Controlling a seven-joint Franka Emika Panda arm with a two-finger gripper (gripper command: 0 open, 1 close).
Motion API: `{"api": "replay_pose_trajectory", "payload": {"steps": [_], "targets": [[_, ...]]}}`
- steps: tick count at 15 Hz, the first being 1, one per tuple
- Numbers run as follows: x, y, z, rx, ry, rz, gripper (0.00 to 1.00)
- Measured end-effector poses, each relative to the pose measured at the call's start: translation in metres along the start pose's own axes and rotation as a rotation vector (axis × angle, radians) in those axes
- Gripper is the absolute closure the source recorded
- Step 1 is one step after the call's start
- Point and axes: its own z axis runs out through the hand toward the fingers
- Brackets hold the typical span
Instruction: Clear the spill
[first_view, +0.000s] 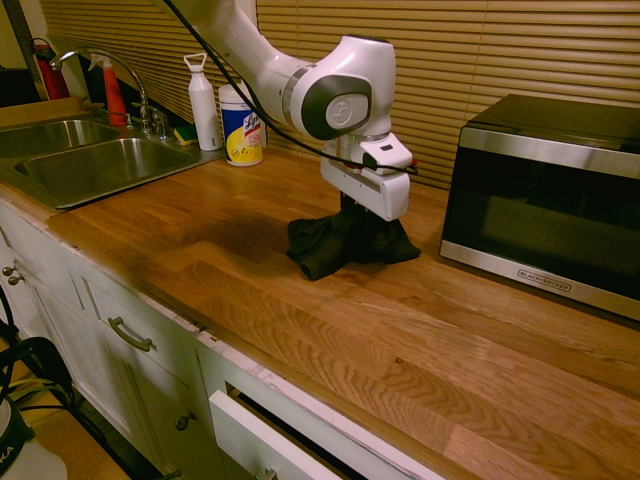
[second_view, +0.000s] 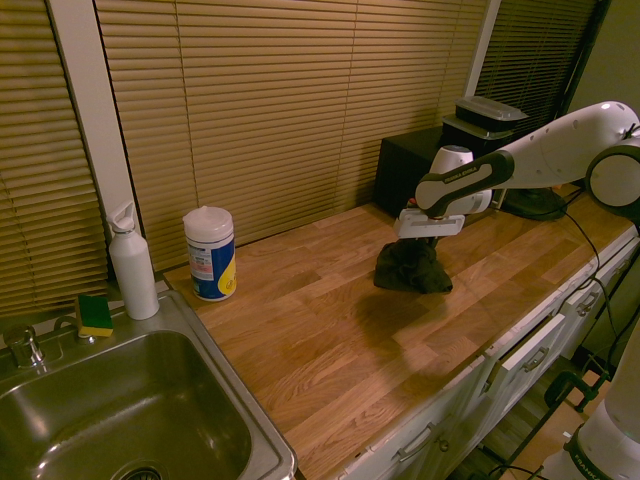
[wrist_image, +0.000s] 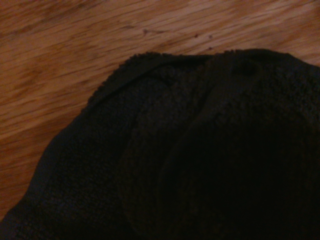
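black cloth (first_view: 345, 243) on honey-brown grained wooden counter (first_view: 300, 300), dark specks (wrist_image: 202, 36).

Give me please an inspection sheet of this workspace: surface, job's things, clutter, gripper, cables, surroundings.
Surface: wooden countertop, dry-looking.
Job's things: black cloth bunched on the counter under the gripper; a few dark specks beside it in the wrist view.
Clutter: wipes canister, white bottle, sponge.
Gripper: down in the cloth, fingers hidden.
Cables: black cable along the arm.
Surroundings: sink, microwave, closed blinds.
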Motion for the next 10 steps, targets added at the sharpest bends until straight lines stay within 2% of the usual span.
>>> {"api": "replay_pose_trajectory", "payload": {"steps": [4, 10], "targets": [[-0.046, -0.02, 0.0, -0.017, 0.05, -0.072, 1.0], [-0.176, -0.066, -0.001, -0.021, 0.037, -0.161, 1.0]]}}
